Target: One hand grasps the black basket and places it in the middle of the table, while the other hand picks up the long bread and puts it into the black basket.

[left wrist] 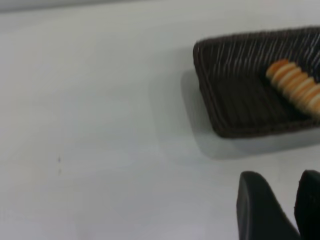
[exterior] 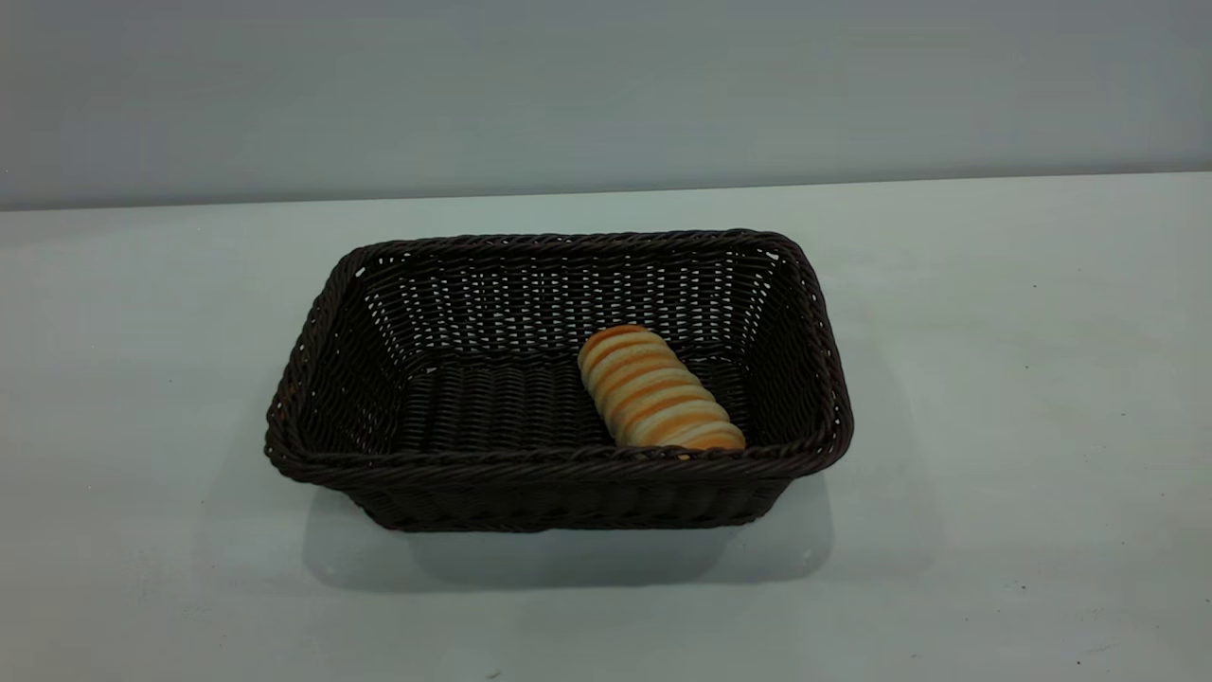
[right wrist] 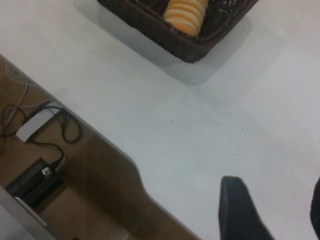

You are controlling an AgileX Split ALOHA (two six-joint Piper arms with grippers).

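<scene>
The black basket [exterior: 559, 464] stands in the middle of the white table [exterior: 994, 379]. Inside it, toward its right end, the long bread [exterior: 658, 388] lies slantwise on the woven floor. Neither arm shows in the exterior view. In the left wrist view my left gripper [left wrist: 280, 176] hovers open over bare table, well off from the basket [left wrist: 235, 100] and the bread [left wrist: 295, 85], holding nothing. In the right wrist view my right gripper [right wrist: 276, 186] is open and empty near the table's edge, apart from the basket [right wrist: 150, 20] and the bread [right wrist: 186, 12].
A grey wall runs behind the table. Past the table's edge [right wrist: 125, 160] in the right wrist view lie a brown floor, dark cables, a white adapter [right wrist: 35, 124] and a black box [right wrist: 32, 182].
</scene>
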